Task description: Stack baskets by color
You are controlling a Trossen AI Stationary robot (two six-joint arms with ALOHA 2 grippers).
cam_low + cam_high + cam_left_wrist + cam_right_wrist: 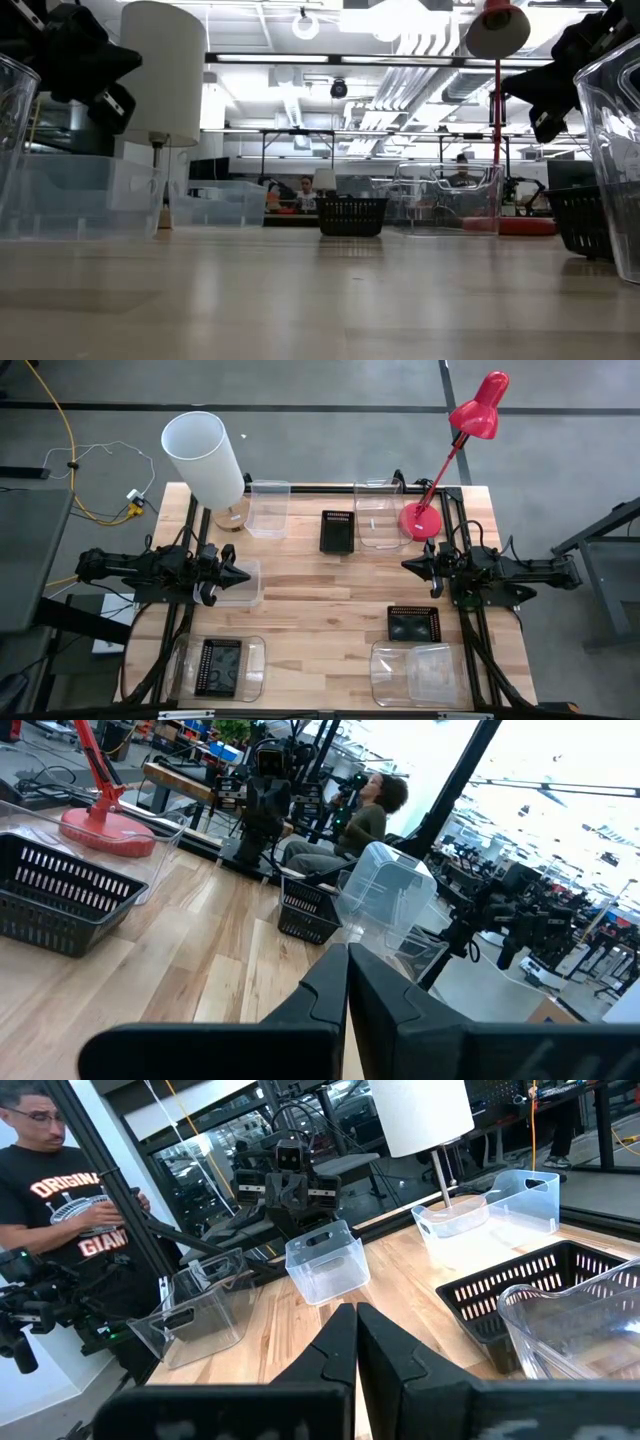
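My left gripper [246,574] [347,960] is shut and level at the table's left, above a frosted white basket [240,586] [325,1260]. At the right, my right gripper [406,565] [356,1318] is also shut and level. Both hold nothing. A frosted basket [268,508], a black basket [337,530] and a clear tub [378,516] stand along the far side. Another black basket [413,624] stands right of centre. One black basket [219,666] sits inside a clear tub [255,668] at the near left. A clear tub [392,676] at the near right holds a frosted basket [438,672].
A white cylindrical lampshade [205,455] stands at the far left corner and a red desk lamp [421,520] at the far right. The middle of the wooden table [320,595] is bare. People show beyond the table [365,815] [70,1210].
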